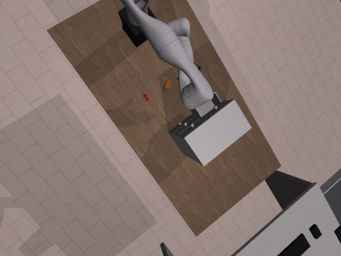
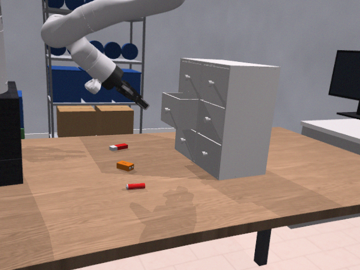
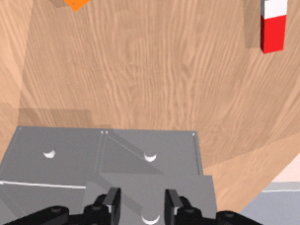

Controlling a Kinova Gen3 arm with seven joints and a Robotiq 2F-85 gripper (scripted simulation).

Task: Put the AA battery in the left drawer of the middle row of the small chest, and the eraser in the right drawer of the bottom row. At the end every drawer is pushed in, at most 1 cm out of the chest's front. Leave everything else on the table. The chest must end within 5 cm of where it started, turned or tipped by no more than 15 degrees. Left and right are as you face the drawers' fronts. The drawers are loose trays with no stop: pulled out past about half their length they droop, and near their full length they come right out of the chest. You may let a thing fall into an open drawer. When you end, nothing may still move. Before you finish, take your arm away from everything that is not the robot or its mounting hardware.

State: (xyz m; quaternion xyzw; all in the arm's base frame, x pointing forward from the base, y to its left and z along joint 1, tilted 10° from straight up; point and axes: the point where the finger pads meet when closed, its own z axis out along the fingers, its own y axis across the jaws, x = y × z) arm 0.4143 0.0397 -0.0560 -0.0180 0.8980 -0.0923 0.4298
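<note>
Hovering off the middle-left drawer (image 1: 217,98) (image 2: 180,113) (image 3: 197,192), the gripper (image 2: 145,105) (image 3: 142,202) has its fingers modestly spread, nothing between them; AA battery (image 1: 146,96) (image 2: 136,186) and eraser (image 2: 118,147) (image 3: 273,35) lie on the table, and one careless bump or over-pull could droop that loose tray or shift the chest (image 1: 218,132) (image 2: 248,124) (image 3: 103,153)

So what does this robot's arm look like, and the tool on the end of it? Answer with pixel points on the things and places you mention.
The arm (image 1: 167,42) (image 2: 97,16) is smooth, rounded and light grey, with thin dark seam lines. Its tool (image 2: 145,105) (image 3: 142,202) is black, with two slim fingers.
</note>
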